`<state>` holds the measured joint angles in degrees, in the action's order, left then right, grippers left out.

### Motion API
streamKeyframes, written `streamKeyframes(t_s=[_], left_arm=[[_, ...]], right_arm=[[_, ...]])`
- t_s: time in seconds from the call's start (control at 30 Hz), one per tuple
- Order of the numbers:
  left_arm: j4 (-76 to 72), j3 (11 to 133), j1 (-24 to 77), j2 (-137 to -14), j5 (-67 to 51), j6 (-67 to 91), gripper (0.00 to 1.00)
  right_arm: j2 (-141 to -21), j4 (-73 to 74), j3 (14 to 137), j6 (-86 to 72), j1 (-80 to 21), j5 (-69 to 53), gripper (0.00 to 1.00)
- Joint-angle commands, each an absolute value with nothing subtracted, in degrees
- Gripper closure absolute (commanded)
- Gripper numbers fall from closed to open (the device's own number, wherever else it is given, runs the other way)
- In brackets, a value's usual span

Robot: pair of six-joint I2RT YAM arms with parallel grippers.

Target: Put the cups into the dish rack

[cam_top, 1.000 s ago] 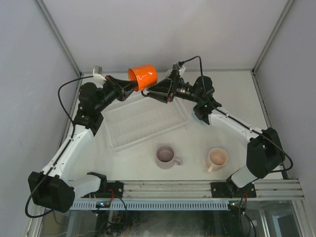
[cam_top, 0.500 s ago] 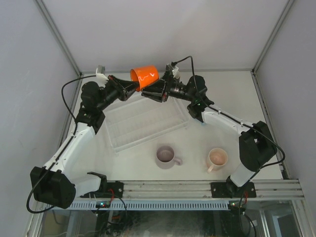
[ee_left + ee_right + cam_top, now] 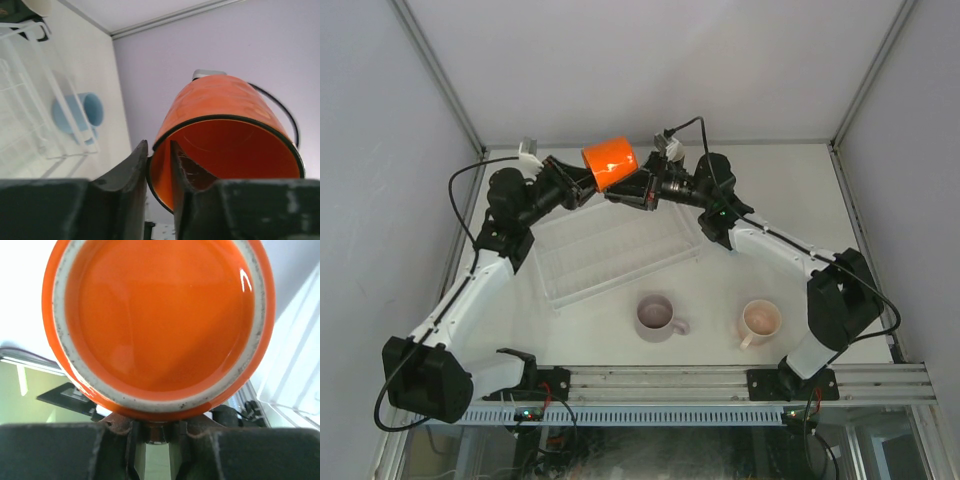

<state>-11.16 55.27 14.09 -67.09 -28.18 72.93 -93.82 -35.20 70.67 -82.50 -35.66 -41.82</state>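
- The orange mug [image 3: 610, 163] hangs in the air above the far edge of the dish rack [image 3: 556, 290], between the two grippers and not yet in any slot.
- The left gripper [image 3: 584, 180] has its jaws narrowly apart astride the mug's rim, one finger outside the wall and one inside. A sliver of orange shows beside the inner finger, so whether it is pinching cannot be told.
- The right gripper [image 3: 623, 187] sits under the mug's base side with its jaws drawn nearly together on what looks like the handle.
- The moment reads as a handover from left to right, with the placing into the rack yet to come.
- The lilac-pink mug [image 3: 657, 315] and the peach-pink mug [image 3: 761, 320] stand upright on the table [image 3: 790, 200], near the rack's front edge and well apart from each other; both are left to load.
- The light blue mug [image 3: 77, 114] lies on its side by the rack's end wires; whether it is inside the rack or just beyond it is unclear.
- The overhead view shows no mug in the slots it can see, so most of the task seems to remain.
- Against the earlier frame, the right arm has swung in toward the mug and its jaws have narrowed. The mug has tipped and sunk slightly, and the two table mugs and the rack are unmoved.
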Motion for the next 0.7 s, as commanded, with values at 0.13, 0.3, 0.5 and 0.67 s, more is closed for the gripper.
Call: streamKeyframes(t_s=[0.13, 0.3, 0.5, 0.67], left_arm=[[0.5, 56.3, 11.0, -61.6, -23.7, 61.4, 0.57], [16.1, 56.7, 8.0, -56.4, -16.7, 54.1, 0.53], [28.1, 59.4, 7.8, -52.3, -10.0, 47.0, 0.33], [31.1, 59.5, 7.8, -50.6, -10.6, 48.6, 0.21]], right_arm=[[-88.6, -15.1, 74.1, -63.7, -33.2, -38.2, 1.0], [-88.7, 1.5, 77.3, -53.6, -32.5, -31.9, 1.0], [-92.2, 21.6, 84.8, -48.7, -34.1, -9.4, 1.0], [-98.5, 31.4, 92.4, -47.1, -36.5, 3.0, 1.0]])
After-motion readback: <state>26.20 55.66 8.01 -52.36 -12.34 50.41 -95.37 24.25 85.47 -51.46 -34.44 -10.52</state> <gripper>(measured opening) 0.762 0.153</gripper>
